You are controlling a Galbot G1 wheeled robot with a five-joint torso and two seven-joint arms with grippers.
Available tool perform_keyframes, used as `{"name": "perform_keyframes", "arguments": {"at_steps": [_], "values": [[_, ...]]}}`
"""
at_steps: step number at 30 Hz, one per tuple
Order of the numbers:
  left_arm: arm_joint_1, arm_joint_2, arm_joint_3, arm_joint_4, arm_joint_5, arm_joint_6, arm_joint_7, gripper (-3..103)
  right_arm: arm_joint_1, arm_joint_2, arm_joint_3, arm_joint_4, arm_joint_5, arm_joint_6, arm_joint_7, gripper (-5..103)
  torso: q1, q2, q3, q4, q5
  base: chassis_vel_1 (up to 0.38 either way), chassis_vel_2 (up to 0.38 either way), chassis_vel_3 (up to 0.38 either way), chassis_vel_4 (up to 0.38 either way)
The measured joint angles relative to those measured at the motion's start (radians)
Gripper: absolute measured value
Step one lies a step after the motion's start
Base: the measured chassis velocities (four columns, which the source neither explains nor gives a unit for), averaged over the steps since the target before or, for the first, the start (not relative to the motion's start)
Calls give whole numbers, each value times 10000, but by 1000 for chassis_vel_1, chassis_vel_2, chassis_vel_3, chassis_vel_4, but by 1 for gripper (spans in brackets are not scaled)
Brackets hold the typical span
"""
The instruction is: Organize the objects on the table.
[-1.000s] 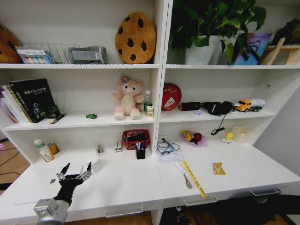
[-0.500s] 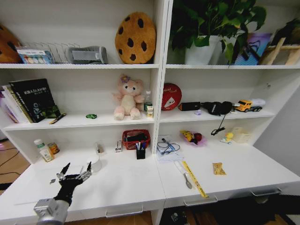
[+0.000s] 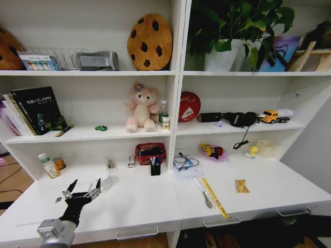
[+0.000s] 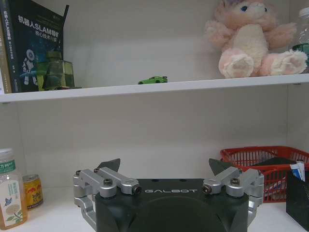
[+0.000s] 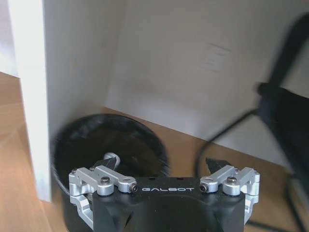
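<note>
My left gripper (image 3: 83, 188) hovers open and empty over the left end of the white table (image 3: 139, 202). In the left wrist view the same gripper (image 4: 164, 167) faces the shelf wall with its fingers spread wide. A tiny green toy car (image 3: 101, 127) (image 4: 152, 79) rests on the shelf above. Further right on the table lie a yellow ruler (image 3: 214, 197) and an orange-yellow snack packet (image 3: 241, 186). A black pen holder (image 3: 155, 167) stands mid-table. My right gripper (image 5: 161, 165) hangs open low over a wooden floor, beside a black round bin (image 5: 111, 154).
A bottle (image 3: 45, 165) and a can (image 3: 59, 163) stand at the back left, with a white cup (image 3: 106, 181) close to my left gripper. A red basket (image 3: 150, 153) sits behind the pen holder. A plush bear (image 3: 139, 108) and books (image 3: 36, 109) occupy the shelf.
</note>
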Motion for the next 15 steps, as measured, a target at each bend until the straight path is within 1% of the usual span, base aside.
{"name": "perform_keyframes", "arguments": {"at_steps": [1, 2, 3, 4, 5, 6, 7, 8, 9, 10, 11, 12, 13, 14, 15], "values": [[0, 0, 1, 0, 0, 0, 10, 100, -1096, -552, 76, 1539, 741, -577, 153, 100, 0, 1, -2, 7, -3, 0, 0, 0, 0], [0, 0, 1, 0, 0, 0, 10, 100, -1096, -552, 76, 1539, 741, -577, 153, 100, 0, 1, -2, 7, -3, 0, 0, 0, 0], [1, 0, -1, 1, 0, -1, -4, 100, -2202, -1016, 322, 2952, 1196, -830, 292, 100, 0, 1, 0, 1, -11, 0, 0, 0, 0], [0, 0, 0, 0, 0, 0, 6, 100, -3104, -1308, 621, 4224, 1419, -906, 364, 100, 0, 1, 0, -5, -10, 0, 0, 0, 0], [0, 0, 0, 0, 0, 0, 6, 100, -3104, -1308, 621, 4224, 1419, -906, 364, 100, 0, 1, 0, -5, -10, 0, 0, 0, 0], [-1, 0, 0, 0, 0, 0, 7, 100, -4220, -1633, 1125, 5849, 1705, -921, 499, 100, -1, 2, -2, 0, -9, 0, 0, 0, 0], [0, 0, -2, 0, 0, -1, -7, 100, -5475, -1801, 1823, 7616, 2255, -1169, 570, 100, -1, 1, 0, 4, -9, 0, 0, 0, 0], [0, 0, -2, 0, 0, -1, -7, 100, -5475, -1801, 1823, 7616, 2255, -1169, 570, 100, -1, 1, 0, 4, -9, 0, 0, 0, 0], [0, 0, 1, 0, 0, 0, 11, 100, -6054, -1783, 2223, 8717, 2585, -1344, 562, 100, -1, 1, 0, -3, -9, 0, 0, 0, 0], [-2, 0, 0, -1, 0, -2, 9, 100, -6657, -1707, 2795, 10087, 3087, -1598, 534, 100, -2, 3, -1, 3, -9, 0, 0, 0, 0], [0, 0, -1, 0, 0, -1, 5, 100, -7126, -1556, 3491, 11472, 3791, -2056, 538, 100, -1, 1, 0, 4, -15, 0, 0, 0, 0], [0, 0, -1, 0, 0, -1, 5, 100, -7126, -1556, 3491, 11472, 3791, -2056, 538, 100, -1, 1, 0, 4, -15, 0, 0, 0, 0], [0, 0, 0, 0, 0, -1, 5, 100, -7212, -1480, 3764, 12042, 4106, -2333, 547, 100, -1, 2, 0, 2, -9, 0, 0, 0, 0], [0, 0, 0, -1, 0, -1, 5, 100, -7228, -1360, 4176, 12879, 4598, -2758, 585, 100, -1, 2, 0, 1, -7, 0, 0, 0, 0], [0, 0, -1, 0, 0, -1, 6, 100, -6983, -1327, 4735, 14048, 5549, -3561, 819, 100, -1, 2, 0, 3, -13, 0, 0, 0, 0]]}}
